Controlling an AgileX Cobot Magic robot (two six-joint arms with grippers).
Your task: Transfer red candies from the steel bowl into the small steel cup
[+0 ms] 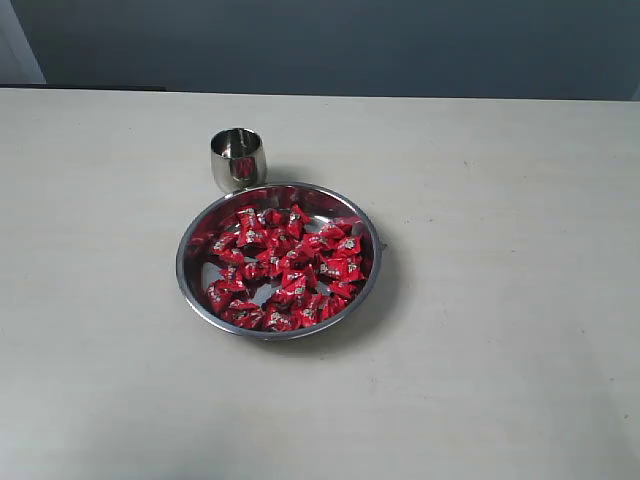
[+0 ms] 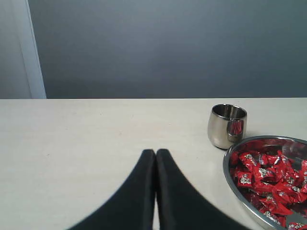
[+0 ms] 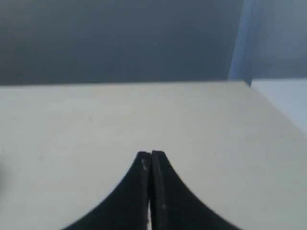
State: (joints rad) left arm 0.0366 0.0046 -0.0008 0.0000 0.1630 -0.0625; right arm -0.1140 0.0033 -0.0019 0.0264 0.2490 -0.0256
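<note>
Many red candies (image 1: 285, 268): small sweets in shiny, crinkled red wrappers with white marks, all lying loose in the steel bowl. They are spread over most of its floor, with a little bare steel showing on the left side in the exterior view.
Steel bowl (image 1: 186, 248): wide, shallow, round dish of shiny stainless steel with a rolled rim. It sits flat on the bench near the middle of the exterior view.
Small steel cup (image 1: 238, 158): small shiny stainless-steel tumbler with a rounded body and no handle. It stands upright on the bench just beside the bowl's far-left rim; cannot tell whether they touch. Red reflections show on its side, and its contents cannot be made out.
Left pincer (image 2: 155, 153): black fingers pressed together at the tips, nothing held. It is well above bare bench, with the cup and bowl ahead and off to one side, apart from both.
Right pincer (image 3: 150, 154): black fingers closed tip to tip, nothing held, over bare bench.
Bench (image 1: 500, 350): pale beige, flat, matte top.
Wall (image 1: 350, 45): dull grey-blue, behind the bench's far edge.
</note>
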